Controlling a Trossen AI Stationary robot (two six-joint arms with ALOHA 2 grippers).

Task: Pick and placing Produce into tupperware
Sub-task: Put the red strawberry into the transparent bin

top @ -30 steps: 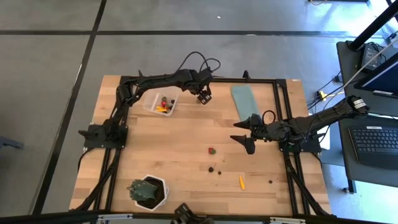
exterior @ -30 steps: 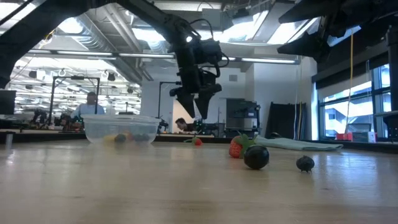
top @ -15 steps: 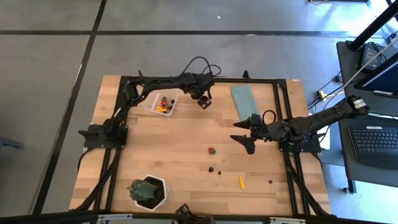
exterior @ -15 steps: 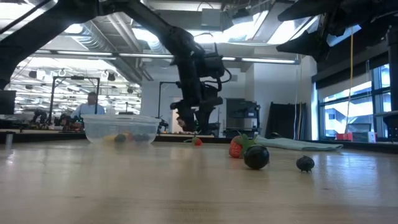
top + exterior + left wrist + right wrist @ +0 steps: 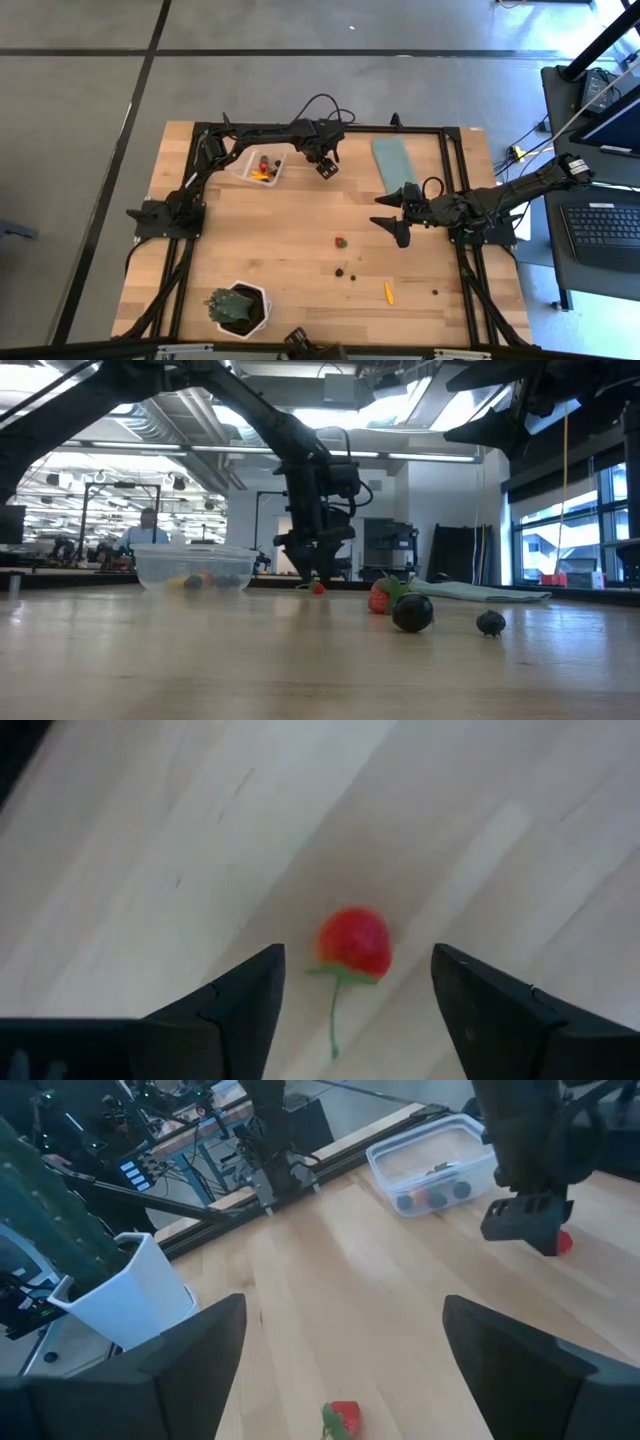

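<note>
Just above a red cherry point(image 5: 354, 941), the left gripper point(image 5: 350, 995) hangs, jaws apart.

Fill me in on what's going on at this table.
A two-armed robot is sorting toy produce into a clear tub, which already holds a few pieces. The left end effector, open, hangs low just beside the tub over a small red piece with a green stem, not yet gripping it. The right end effector, also open, waits mid-table near a teal cloth. A strawberry, dark pieces and an orange piece lie loose on the table.
</note>
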